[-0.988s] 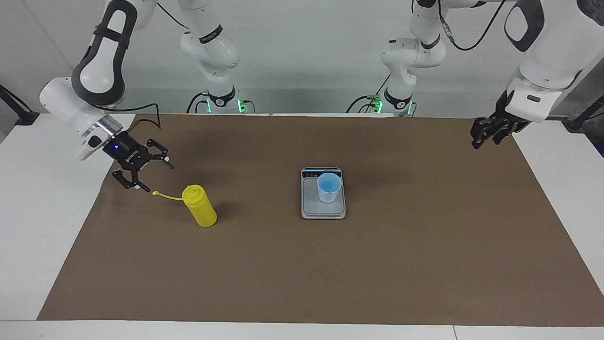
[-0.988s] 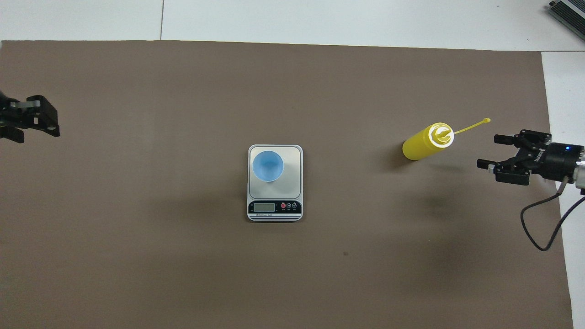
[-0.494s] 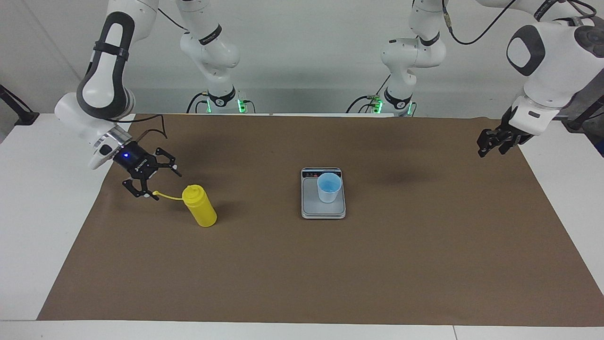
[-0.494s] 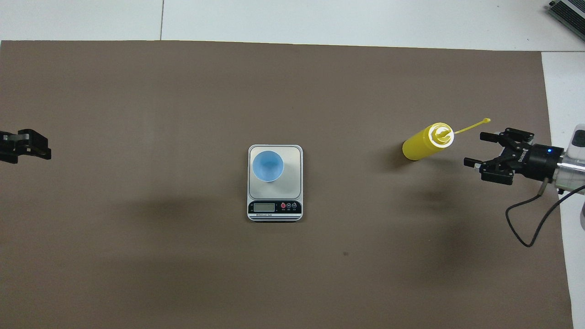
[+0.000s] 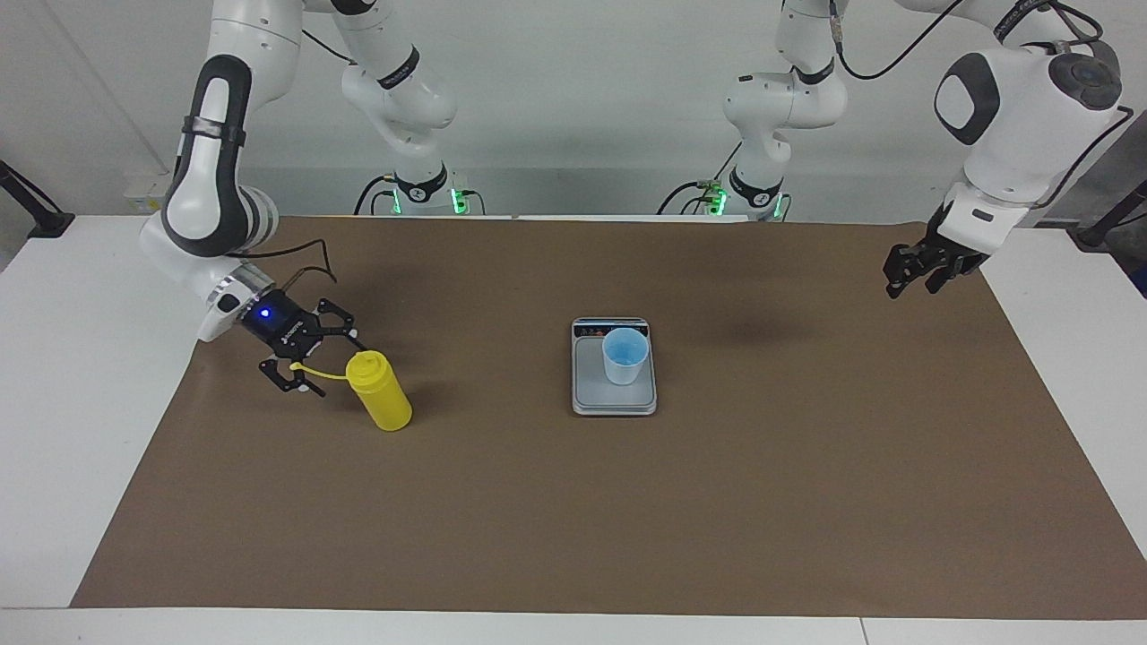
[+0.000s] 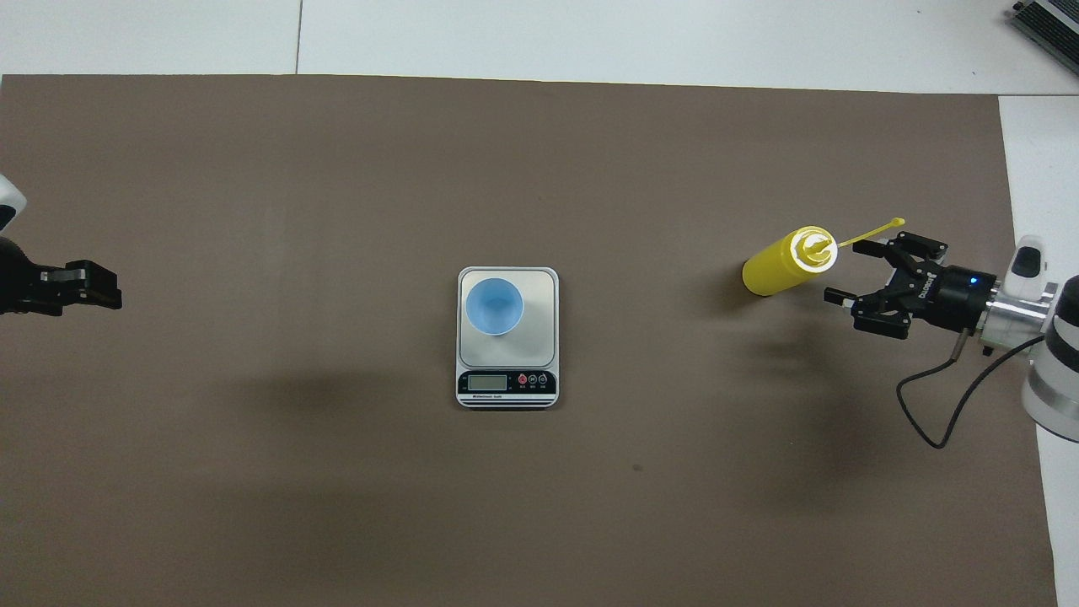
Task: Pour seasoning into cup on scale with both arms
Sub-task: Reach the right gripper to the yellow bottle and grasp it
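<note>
The right gripper is low over the brown mat at the right arm's end of the table, just beside the yellow bottle. Its two fingers are spread apart and grasp nothing. The fingers point toward the bottle's cap, and the thin yellow strap that hangs off the cap runs close by one of them. Whether a finger touches the strap cannot be told. In the overhead view the right gripper sits just off the bottle's cap end, both fingertips at the same side of the strap's line.

The bottle stands upright on the mat, free of any grip, well apart from the scale.

The scale lies flat near the middle of the mat, with its dark display strip along the edge nearer to the robots. The blue cup stands upright on the grey weighing plate. In the overhead view the cup sits on the part of the plate toward the left arm's end, not at its centre.

The left gripper hangs raised over the mat near its edge at the left arm's end of the table, well apart from the scale. It holds nothing. Its fingers are partly spread. In the overhead view the left gripper shows at the picture's edge.
</note>
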